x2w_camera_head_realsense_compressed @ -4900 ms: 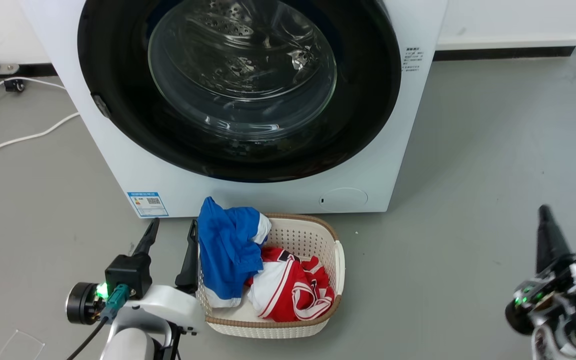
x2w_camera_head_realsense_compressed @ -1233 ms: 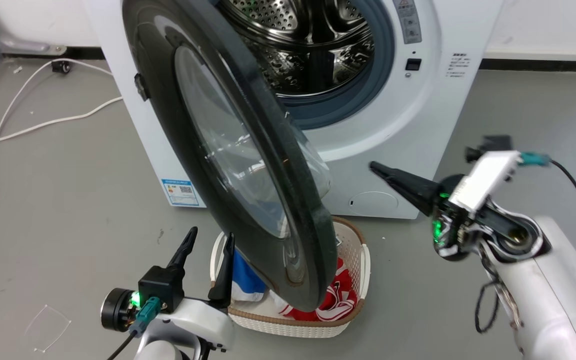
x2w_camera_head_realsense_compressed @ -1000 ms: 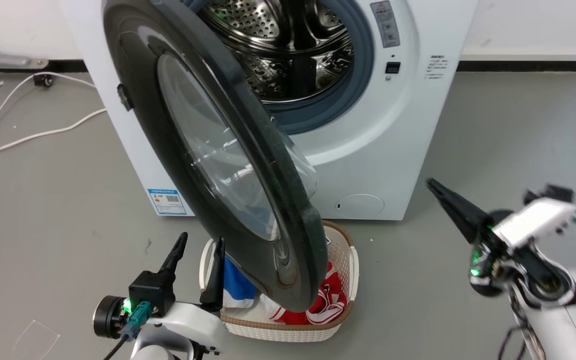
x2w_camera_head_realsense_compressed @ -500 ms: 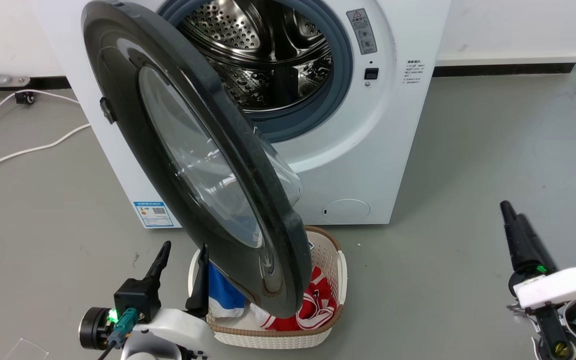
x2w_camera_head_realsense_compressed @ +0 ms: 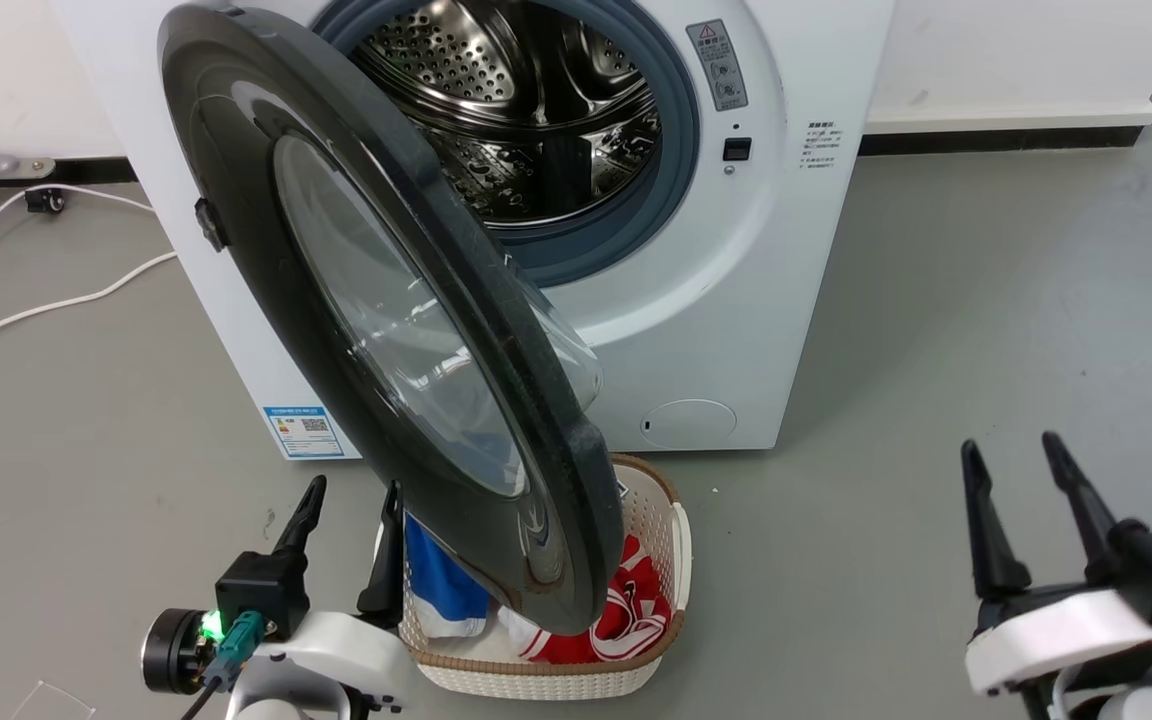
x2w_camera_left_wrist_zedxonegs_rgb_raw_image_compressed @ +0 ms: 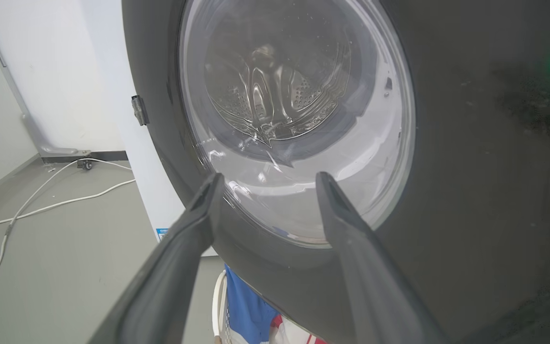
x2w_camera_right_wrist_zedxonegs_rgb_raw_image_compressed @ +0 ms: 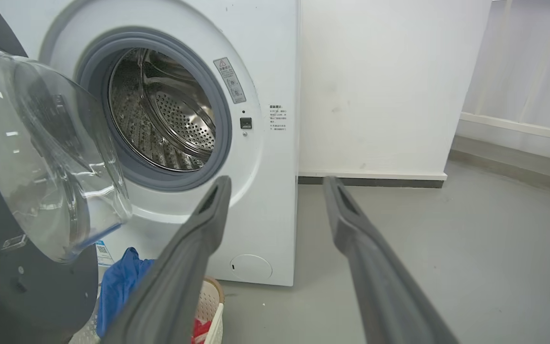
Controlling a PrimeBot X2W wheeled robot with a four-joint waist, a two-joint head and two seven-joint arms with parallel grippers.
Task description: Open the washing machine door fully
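Right gripper (x2w_camera_head_realsense_compressed: 1011, 450): fingers spread, holding nothing, over the grey floor (x2w_camera_head_realsense_compressed: 936, 300) well apart from the machine's right front corner. Left gripper (x2w_camera_head_realsense_compressed: 355, 485): likewise spread and empty, just beside the laundry basket (x2w_camera_head_realsense_compressed: 671, 540), pointing at the outer face of the washing machine door (x2w_camera_head_realsense_compressed: 386, 330). Contact with it cannot be made out.

Door is unlatched and swung out on its left-side hinge. It stands only about half open, slanting across the front of the washing machine (x2w_camera_head_realsense_compressed: 716, 300), its free lower edge hanging over the basket. Steel drum (x2w_camera_head_realsense_compressed: 526, 110) and grey gasket (x2w_camera_head_realsense_compressed: 681, 150) are exposed.

Judgement: the job is about half done. What is left is a further push on the door's inner side, swinging it further left toward the machine's left edge. How much more travel the hinge allows cannot be told.
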